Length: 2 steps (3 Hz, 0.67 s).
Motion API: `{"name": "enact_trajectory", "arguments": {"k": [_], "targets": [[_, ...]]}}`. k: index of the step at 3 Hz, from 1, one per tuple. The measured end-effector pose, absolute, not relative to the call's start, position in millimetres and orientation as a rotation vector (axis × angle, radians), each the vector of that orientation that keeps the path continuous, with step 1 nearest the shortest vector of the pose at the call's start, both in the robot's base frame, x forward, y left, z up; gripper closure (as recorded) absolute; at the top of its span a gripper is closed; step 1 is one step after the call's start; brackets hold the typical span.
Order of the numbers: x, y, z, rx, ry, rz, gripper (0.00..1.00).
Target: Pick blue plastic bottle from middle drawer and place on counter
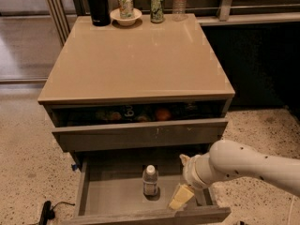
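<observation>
The blue plastic bottle [150, 180], clear with a white cap and pale label, stands upright on the grey floor of the open middle drawer [112, 196]. My gripper [180, 197] hangs inside the drawer just right of the bottle, a short gap away, at the end of my white arm [243, 165], which comes in from the right. One yellowish fingertip [180, 197] shows near the drawer's front wall. The tan counter [136, 60] lies above, bare across its middle and front.
At the counter's back edge stand a black flask [96, 4], a can in a white bowl [125, 11], a second can [157, 7] and a ribbed clear bottle [179, 3]. The drawer above [140, 134] is slightly open with oranges and cans inside. A black cable [47, 210] lies on the speckled floor.
</observation>
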<state>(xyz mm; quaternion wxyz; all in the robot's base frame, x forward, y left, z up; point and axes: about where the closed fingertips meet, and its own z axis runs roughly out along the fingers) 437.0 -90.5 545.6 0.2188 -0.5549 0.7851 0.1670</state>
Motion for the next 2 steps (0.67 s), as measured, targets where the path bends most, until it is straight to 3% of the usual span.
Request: {"name": "enact_trajectory", "arguments": {"k": [2], "targets": [[448.6,-62.8,528.0,-1.535,2.079,0.515,0.0]]}}
